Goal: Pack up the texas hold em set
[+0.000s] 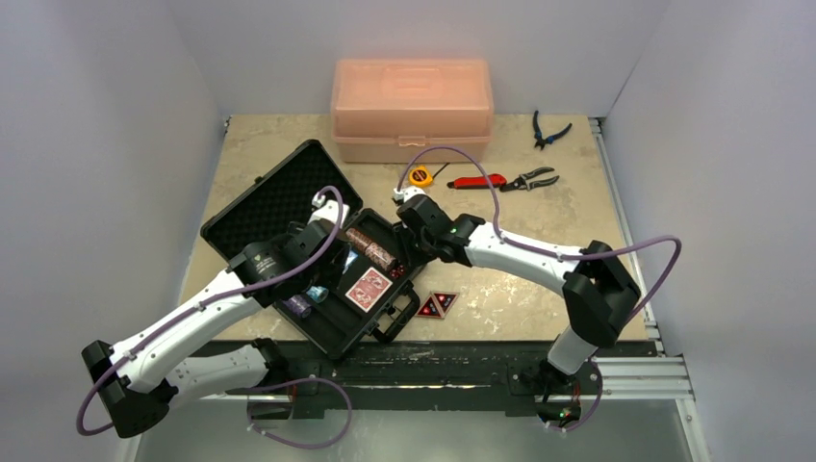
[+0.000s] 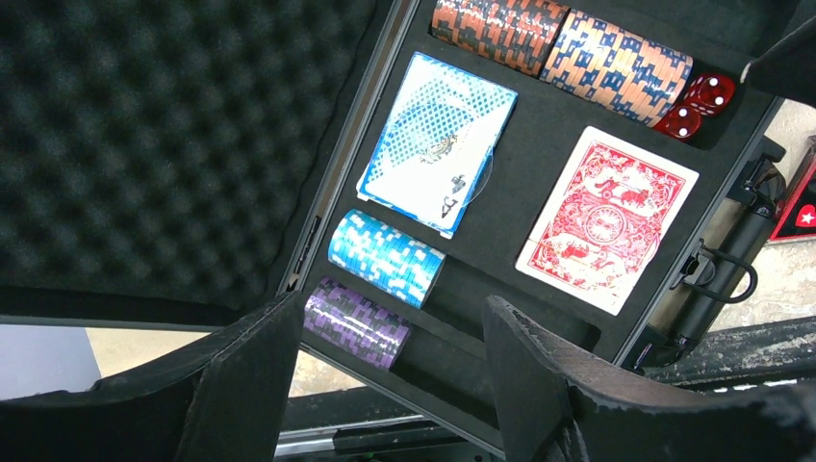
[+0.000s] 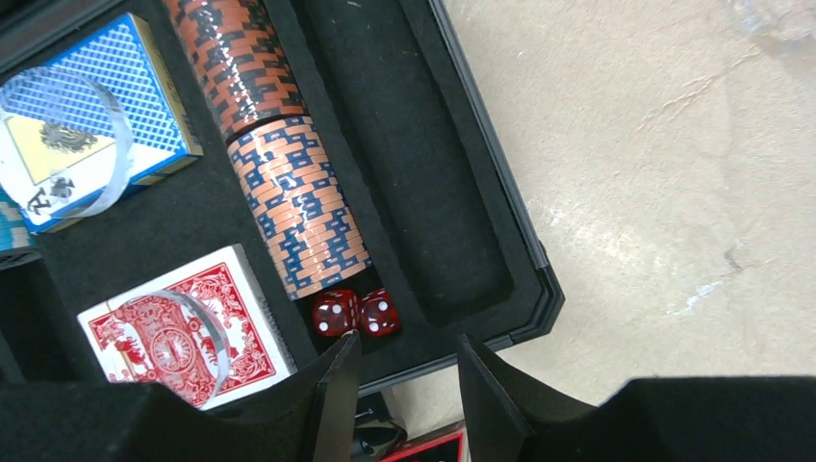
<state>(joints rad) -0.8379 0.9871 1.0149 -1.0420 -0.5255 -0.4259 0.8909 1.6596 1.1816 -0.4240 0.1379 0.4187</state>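
Note:
The black case lies open at the table's front left, its egg-crate foam lid (image 1: 274, 197) tilted back. The tray (image 2: 539, 135) holds purple chips (image 2: 356, 322), blue chips (image 2: 385, 258), a blue deck (image 2: 438, 144), a red deck (image 2: 608, 217), two orange chip stacks (image 3: 303, 207) and two red dice (image 3: 356, 313). One long slot (image 3: 404, 144) is empty. Black-red triangles (image 1: 436, 304) lie on the table by the case handle (image 2: 717, 279). My left gripper (image 2: 393, 306) is open above the purple chips. My right gripper (image 3: 409, 339) is open and empty over the tray's edge beside the dice.
A translucent orange plastic box (image 1: 412, 108) stands shut at the back. A yellow tape measure (image 1: 420, 176), a red-handled cutter (image 1: 478, 181), pliers (image 1: 529, 178) and blue-handled pliers (image 1: 548, 130) lie to the right behind the case.

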